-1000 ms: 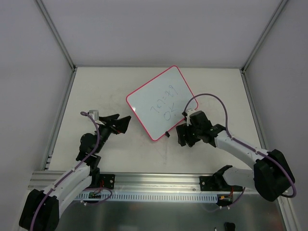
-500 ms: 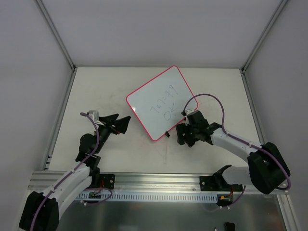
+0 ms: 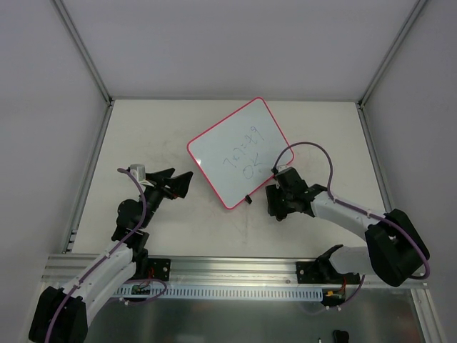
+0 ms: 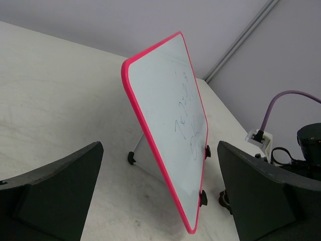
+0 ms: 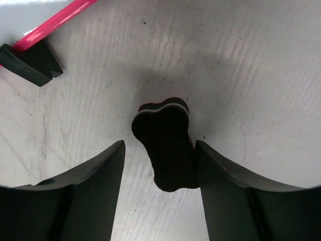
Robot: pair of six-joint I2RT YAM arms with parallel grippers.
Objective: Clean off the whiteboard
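Observation:
The whiteboard (image 3: 238, 152) with its pink-red rim stands tilted on the table, faint handwriting on its face. The left wrist view shows the whiteboard (image 4: 175, 115) at a steep slant with two black clips. My left gripper (image 3: 180, 182) is open to the left of the board and holds nothing; its jaws frame the board's near corner. My right gripper (image 3: 275, 207) points down by the board's lower right edge. A small black eraser (image 5: 165, 145) lies between the right gripper's (image 5: 159, 143) jaws. The right finger touches it and a gap shows at the left finger. The board's rim (image 5: 55, 20) crosses the top left corner.
A thin prop leg (image 4: 135, 150) holds the board up from behind. White enclosure walls ring the table, and an aluminium rail (image 3: 235, 275) runs along the near edge. A purple cable (image 3: 314, 153) loops above the right wrist.
My right gripper has dropped lower over the eraser and its jaws have narrowed around it. The left arm and the whiteboard have not moved.

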